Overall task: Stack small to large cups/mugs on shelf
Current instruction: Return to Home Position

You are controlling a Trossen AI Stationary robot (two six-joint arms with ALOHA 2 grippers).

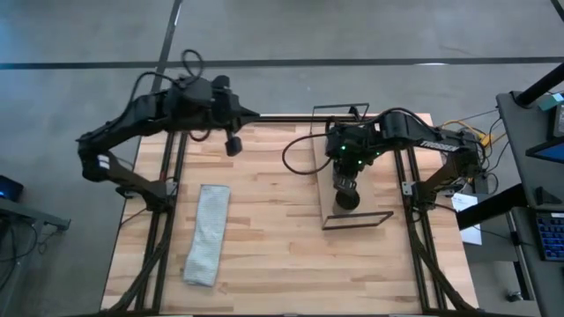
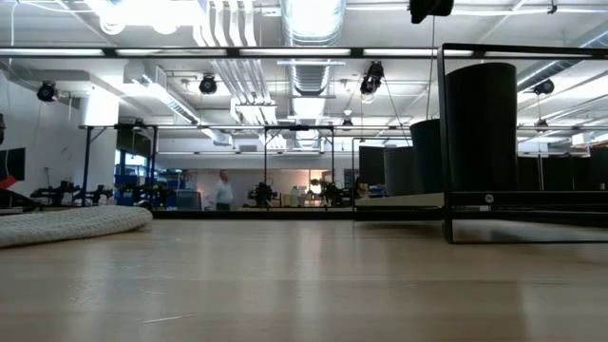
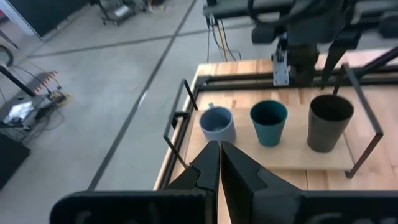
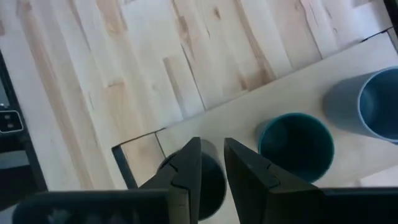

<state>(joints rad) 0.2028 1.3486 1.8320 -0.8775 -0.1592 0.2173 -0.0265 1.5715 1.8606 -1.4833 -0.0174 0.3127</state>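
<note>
Three cups stand upright in a row on the light-wood shelf, which has black wire frames at its short ends: a blue-grey mug, a dark green cup and a dark brown-black cup. My right gripper hovers above the dark cup, fingers a narrow gap apart and touching nothing. In the high view it is over the shelf's near end. My left gripper is shut and raised over the far-left part of the table, pointing toward the shelf.
A long grey folded cloth lies on the left half of the plank table, also seen in the low view as the cloth. Bare planks lie between the cloth and the shelf. A person stands far off in the room behind.
</note>
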